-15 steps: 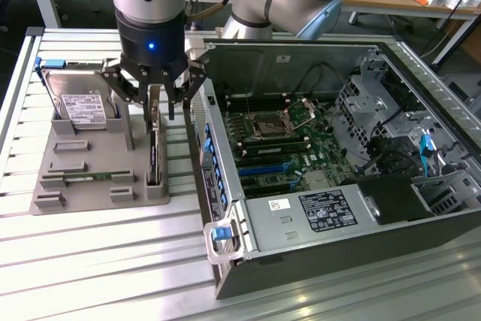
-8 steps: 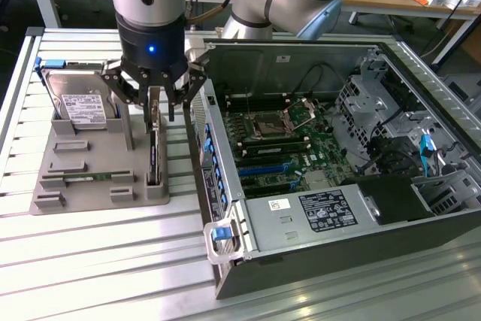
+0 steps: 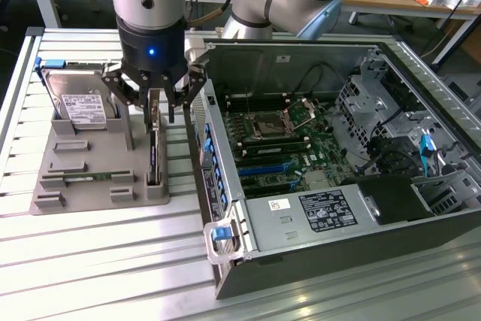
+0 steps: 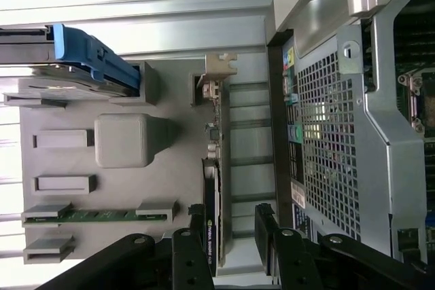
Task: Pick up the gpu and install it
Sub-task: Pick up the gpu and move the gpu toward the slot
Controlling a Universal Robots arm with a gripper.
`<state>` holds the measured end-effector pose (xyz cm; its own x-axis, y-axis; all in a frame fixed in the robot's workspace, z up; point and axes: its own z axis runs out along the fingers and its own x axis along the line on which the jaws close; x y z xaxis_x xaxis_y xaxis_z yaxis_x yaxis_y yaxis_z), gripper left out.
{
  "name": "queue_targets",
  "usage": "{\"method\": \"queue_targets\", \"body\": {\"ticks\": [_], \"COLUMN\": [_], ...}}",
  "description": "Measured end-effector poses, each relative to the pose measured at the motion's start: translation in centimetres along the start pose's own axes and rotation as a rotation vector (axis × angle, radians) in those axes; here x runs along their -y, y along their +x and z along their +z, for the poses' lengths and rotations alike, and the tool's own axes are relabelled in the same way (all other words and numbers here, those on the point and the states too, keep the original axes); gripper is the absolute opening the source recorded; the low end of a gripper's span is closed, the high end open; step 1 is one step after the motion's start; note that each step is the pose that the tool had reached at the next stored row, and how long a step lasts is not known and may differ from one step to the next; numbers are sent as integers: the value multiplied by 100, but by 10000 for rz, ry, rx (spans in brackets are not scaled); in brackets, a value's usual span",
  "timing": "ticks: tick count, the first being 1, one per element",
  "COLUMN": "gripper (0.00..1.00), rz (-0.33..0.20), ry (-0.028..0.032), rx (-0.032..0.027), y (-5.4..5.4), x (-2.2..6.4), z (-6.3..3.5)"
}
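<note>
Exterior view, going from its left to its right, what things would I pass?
Hard drive → gpu standing on edge → CPU socket inside the open computer case → blue cable.

The tray (image 3: 83,159) is plain matt grey. Standing in it, the gpu (image 3: 153,157) is black with a pale silver end. At the tray's far end, the hard drive (image 3: 71,80) is silver with a white printed label, in a bright blue frame (image 4: 95,56). The memory stick (image 3: 89,177) lying in the tray is green. Above the tray, the gripper (image 3: 155,116) is black with a blue light. Beside the tray, the computer case (image 3: 338,249) is grey and its motherboard (image 3: 282,140) green. Under the tray, the table (image 3: 98,261) is silver with ribbed stripes.
</note>
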<state>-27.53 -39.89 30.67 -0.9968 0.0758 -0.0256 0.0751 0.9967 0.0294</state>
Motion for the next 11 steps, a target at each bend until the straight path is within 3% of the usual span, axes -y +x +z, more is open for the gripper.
{"method": "queue_targets", "body": {"ticks": [11], "gripper": [42], "rz": [0], "ry": [0], "rx": [0], "y": [1], "x": [2], "z": [54]}}
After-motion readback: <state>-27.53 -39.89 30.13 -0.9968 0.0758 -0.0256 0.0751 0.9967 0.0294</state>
